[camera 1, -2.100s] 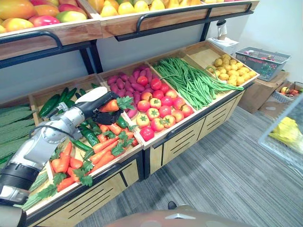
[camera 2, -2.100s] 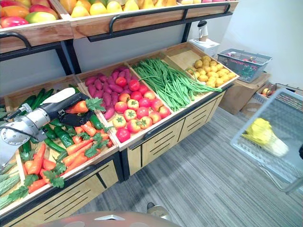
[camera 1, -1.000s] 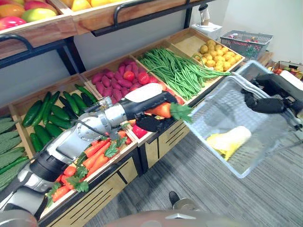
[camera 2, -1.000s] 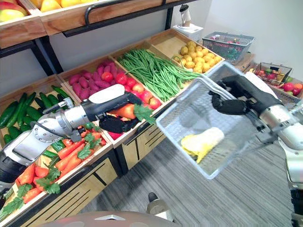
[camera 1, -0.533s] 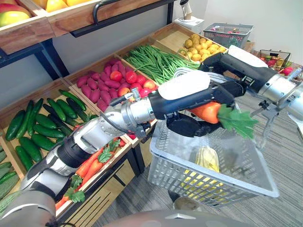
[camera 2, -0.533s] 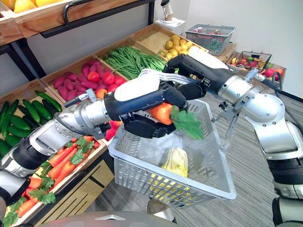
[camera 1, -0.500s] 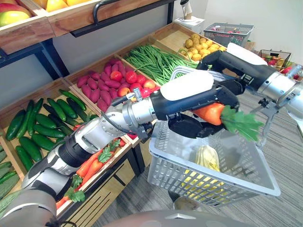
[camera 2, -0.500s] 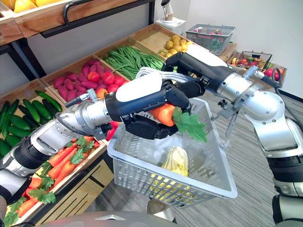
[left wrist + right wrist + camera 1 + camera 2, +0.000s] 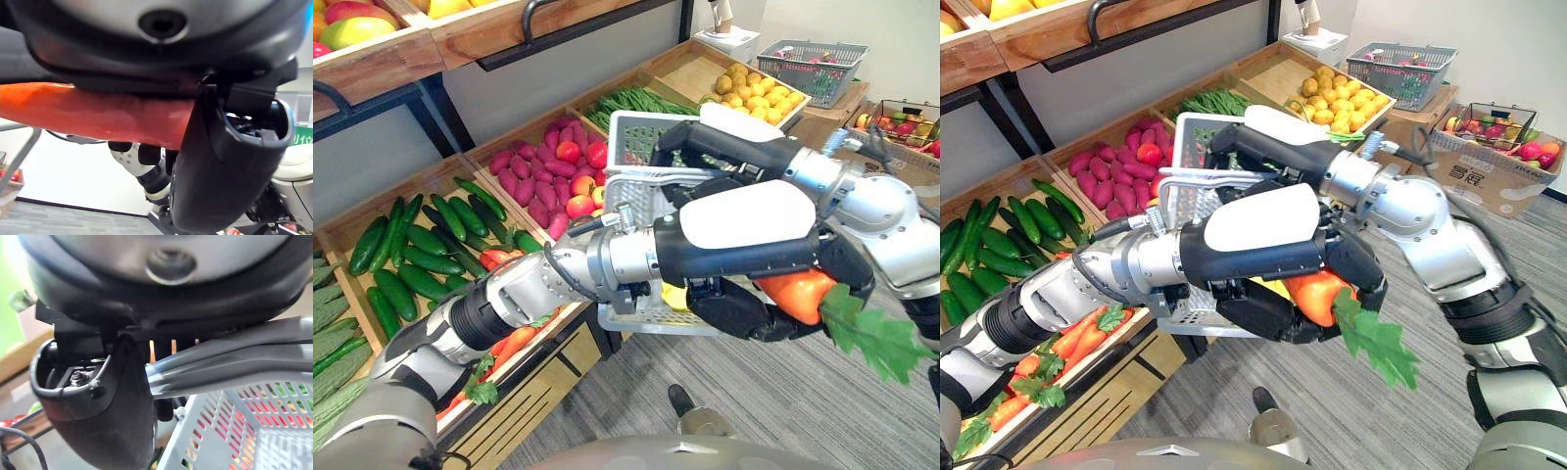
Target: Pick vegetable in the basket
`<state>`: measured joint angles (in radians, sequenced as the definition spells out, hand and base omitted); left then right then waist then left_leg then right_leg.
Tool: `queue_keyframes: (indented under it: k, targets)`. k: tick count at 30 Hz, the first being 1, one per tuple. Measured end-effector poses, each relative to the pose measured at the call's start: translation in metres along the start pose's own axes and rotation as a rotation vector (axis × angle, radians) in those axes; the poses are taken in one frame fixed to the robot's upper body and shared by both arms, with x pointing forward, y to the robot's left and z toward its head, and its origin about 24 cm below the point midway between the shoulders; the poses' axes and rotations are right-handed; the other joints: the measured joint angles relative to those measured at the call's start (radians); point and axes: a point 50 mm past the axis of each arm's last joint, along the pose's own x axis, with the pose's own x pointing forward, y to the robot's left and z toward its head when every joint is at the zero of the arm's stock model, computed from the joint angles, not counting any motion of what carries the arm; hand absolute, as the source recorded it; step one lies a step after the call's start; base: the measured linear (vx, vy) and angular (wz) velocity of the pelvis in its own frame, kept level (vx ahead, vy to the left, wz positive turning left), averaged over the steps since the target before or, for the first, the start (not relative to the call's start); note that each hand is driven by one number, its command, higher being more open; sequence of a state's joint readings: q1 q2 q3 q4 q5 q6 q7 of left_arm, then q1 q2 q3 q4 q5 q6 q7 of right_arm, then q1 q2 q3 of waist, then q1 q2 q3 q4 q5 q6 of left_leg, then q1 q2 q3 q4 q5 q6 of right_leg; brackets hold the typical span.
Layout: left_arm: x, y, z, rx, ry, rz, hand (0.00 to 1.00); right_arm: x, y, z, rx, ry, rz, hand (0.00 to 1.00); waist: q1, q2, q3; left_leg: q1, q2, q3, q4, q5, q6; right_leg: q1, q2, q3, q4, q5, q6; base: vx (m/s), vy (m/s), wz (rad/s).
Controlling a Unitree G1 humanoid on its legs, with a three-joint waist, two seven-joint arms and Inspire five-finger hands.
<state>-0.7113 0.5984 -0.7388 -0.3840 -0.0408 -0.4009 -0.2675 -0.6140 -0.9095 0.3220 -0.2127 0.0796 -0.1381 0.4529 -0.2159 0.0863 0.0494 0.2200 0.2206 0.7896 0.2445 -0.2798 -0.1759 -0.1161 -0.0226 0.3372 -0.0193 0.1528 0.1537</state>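
Over by the veggie stand, our left hand is clamped round the carrot, just beside the basket, not in it yet. Our right hand grips the basket's handle, holding it close, we reckon, for an easy drop.

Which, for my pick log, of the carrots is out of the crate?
The carrot clamped in the left hand, leafy end hanging free; the other carrots lie in the crate.

Cucumbers fill one crate (purple roots alongside).
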Motion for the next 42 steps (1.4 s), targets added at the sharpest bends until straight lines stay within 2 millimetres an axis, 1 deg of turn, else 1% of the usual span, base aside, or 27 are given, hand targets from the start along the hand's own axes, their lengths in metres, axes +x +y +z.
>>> queue_keyframes:
  k: [2,7,9,13,16,19,20,22,27,31,37,42]
  targets:
    - [0.000,0.000,0.000,0.000,0.000,0.000,0.00,0.004,0.006,0.001,0.018,-0.013,0.016,0.00,0.006,0.000,0.000,0.000,0.000,0.000,0.001,0.000,0.000,0.000,-0.002,0.000,0.000,0.001,0.000,-0.02,-0.065,0.00]
    - [-0.004,0.002,-0.002,0.013,0.022,-0.014,0.00,0.002,0.013,-0.003,0.038,0.002,0.051,0.00,0.019,0.001,0.001,-0.008,-0.001,-0.012,0.005,0.000,0.000,0.001,-0.007,-0.007,0.000,0.001,0.001,-0.03,-0.059,0.06]
    - [-0.009,0.005,-0.003,0.031,0.045,-0.025,0.00,-0.004,0.019,-0.007,0.063,0.025,0.057,0.00,0.018,0.001,0.001,-0.020,0.001,-0.025,0.012,-0.002,0.003,0.001,-0.011,-0.017,-0.003,0.001,0.002,-0.01,-0.034,0.18]
    - [-0.026,0.021,-0.005,0.108,0.125,-0.017,0.00,-0.022,0.024,-0.008,0.086,0.051,0.039,0.00,0.017,0.012,0.010,-0.038,0.001,-0.051,0.017,-0.001,0.005,0.001,-0.020,-0.041,-0.007,0.001,0.002,-0.02,-0.052,0.16]
    - [-0.035,0.028,0.000,0.139,0.146,0.020,0.00,-0.028,0.025,-0.012,0.086,0.080,0.034,0.00,0.015,0.018,0.013,-0.039,0.002,-0.064,0.017,0.000,0.006,0.012,-0.025,-0.055,-0.017,0.001,0.002,0.00,-0.038,0.14]
    - [-0.037,0.029,0.009,0.160,0.126,0.022,0.00,-0.033,0.022,-0.015,0.062,0.111,0.018,0.00,0.020,0.017,0.014,-0.040,0.002,-0.079,0.017,0.000,0.006,0.023,-0.030,-0.068,-0.022,0.001,0.002,0.00,-0.033,0.17]
    - [-0.038,0.027,0.014,0.162,0.119,0.014,0.00,-0.035,0.024,-0.017,0.064,0.120,0.021,0.00,0.019,0.017,0.015,-0.041,0.002,-0.089,0.016,0.001,0.007,0.031,-0.033,-0.079,-0.027,0.001,0.002,-0.01,-0.033,0.15]
    - [-0.041,0.024,0.016,0.153,0.121,0.008,0.00,-0.036,0.025,-0.017,0.059,0.128,0.025,0.00,0.017,0.017,0.015,-0.041,0.002,-0.095,0.016,0.001,0.007,0.037,-0.036,-0.086,-0.033,0.001,0.002,0.00,-0.028,0.12]
    - [-0.050,0.012,0.012,0.097,0.166,-0.032,0.00,-0.041,0.025,-0.019,0.056,0.146,0.016,0.00,0.017,0.017,0.015,-0.043,0.001,-0.099,0.015,0.001,0.007,0.038,-0.037,-0.088,-0.035,0.001,0.002,-0.01,-0.016,0.02]
    - [-0.057,0.001,0.007,0.031,0.210,-0.054,0.00,-0.042,0.025,-0.020,0.059,0.153,0.015,0.00,0.009,0.015,0.016,-0.045,0.001,-0.099,0.015,0.001,0.007,0.037,-0.037,-0.088,-0.036,0.001,0.002,-0.02,-0.032,0.00]
    - [-0.066,-0.031,-0.013,-0.155,0.290,-0.152,0.00,-0.042,0.024,-0.019,0.054,0.149,0.015,0.00,-0.005,0.013,0.017,-0.046,-0.001,-0.087,0.014,0.001,0.007,0.028,-0.034,-0.079,-0.035,0.002,0.003,-0.02,-0.030,-0.06]
    - [-0.080,-0.059,-0.032,-0.285,0.394,-0.217,0.00,-0.045,0.019,-0.018,0.016,0.166,0.035,0.00,-0.014,0.013,0.017,-0.045,-0.001,-0.060,0.012,0.001,0.007,0.010,-0.023,-0.054,-0.035,0.007,0.001,-0.01,-0.042,-0.15]
